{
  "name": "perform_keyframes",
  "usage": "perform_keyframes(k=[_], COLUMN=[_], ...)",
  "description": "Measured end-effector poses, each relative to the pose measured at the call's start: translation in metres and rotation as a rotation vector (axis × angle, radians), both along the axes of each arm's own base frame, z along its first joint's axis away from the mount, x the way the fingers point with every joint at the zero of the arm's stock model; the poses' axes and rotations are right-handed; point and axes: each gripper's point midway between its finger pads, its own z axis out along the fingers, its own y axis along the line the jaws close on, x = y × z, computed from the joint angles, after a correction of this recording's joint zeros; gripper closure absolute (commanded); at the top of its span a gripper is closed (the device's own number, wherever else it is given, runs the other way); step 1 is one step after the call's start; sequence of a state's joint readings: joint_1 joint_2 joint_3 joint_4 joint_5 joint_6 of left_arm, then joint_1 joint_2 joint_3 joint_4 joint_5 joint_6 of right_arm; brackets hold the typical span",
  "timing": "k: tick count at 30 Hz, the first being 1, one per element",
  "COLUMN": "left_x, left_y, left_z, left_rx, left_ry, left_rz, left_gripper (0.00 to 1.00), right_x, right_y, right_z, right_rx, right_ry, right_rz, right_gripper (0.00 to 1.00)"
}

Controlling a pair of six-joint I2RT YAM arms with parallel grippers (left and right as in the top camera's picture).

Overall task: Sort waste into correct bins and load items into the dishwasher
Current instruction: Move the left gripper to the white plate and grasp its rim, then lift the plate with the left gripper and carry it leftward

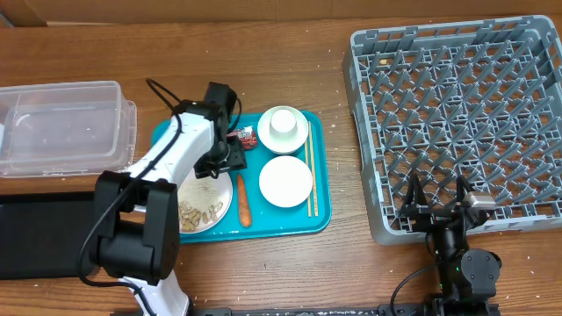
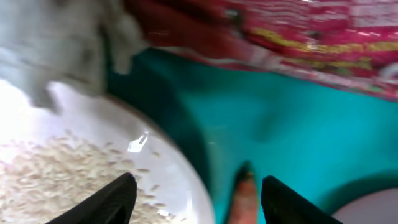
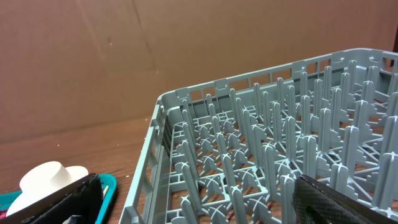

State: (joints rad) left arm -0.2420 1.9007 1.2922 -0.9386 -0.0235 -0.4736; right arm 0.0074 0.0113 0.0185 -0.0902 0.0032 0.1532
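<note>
A: Left arm, position?

B: Left gripper [image 1: 224, 162] low over the flat teal tray [image 1: 320, 219], at the far rim of the large round white plate [image 1: 225, 207]. In the wrist view both fingers [image 2: 112, 202] stand well apart, about half spread, clasping nothing. Below the gap are the plate's rim and the tip of the small orange carrot [image 2: 245, 199]. Neither finger touches it, as far as I can tell.

A: The waste?

B: All on the teal tray. The carrot lies just right of the plate. Loose whitish rice scraps [image 1: 198, 212] sit on the plate. The crinkled red wrapper [image 1: 246, 136] is just beyond the gripper, beside the small white cup [image 1: 283, 123]. A pale crumpled mass [image 2: 56, 43] shows at the plate's edge in the wrist view, too blurred to name.

A: Bins?

B: Clear rectangular plastic tub [image 1: 61, 127] left of the teal tray. Shallow black rectangular tray [image 1: 44, 237] on its near side.

A: Tableware?

B: The cup stands in a small round white dish [image 1: 263, 145]. A second small round white dish [image 1: 285, 181] sits just nearer. The pair of thin wooden chopsticks [image 1: 311, 171] lies along the tray's right side.

A: Right side?

B: Large square grey plastic dish rack [image 1: 457, 123] right of the teal tray, apart from it. Right gripper [image 1: 436, 200] at the rack's near rim, fingers spread wide, holding nothing.
</note>
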Motion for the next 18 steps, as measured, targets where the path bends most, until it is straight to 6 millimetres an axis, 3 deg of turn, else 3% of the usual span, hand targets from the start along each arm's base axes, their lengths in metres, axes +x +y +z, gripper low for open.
perform_keyframes(k=[5,18], left_x=[0.001,0.006], left_y=[-0.017,-0.011], left_z=[0.0,0.001], left_rx=[0.023,0.076], left_ry=[-0.03,-0.061], left_rz=[-0.036,0.03], left_gripper=[0.31,0.33], right_x=[0.0,0.0], right_y=[0.0,0.0], right_z=[0.0,0.0], right_rx=[0.0,0.0], right_ry=[0.0,-0.001], right_rz=[0.0,0.0], right_gripper=[0.0,0.0])
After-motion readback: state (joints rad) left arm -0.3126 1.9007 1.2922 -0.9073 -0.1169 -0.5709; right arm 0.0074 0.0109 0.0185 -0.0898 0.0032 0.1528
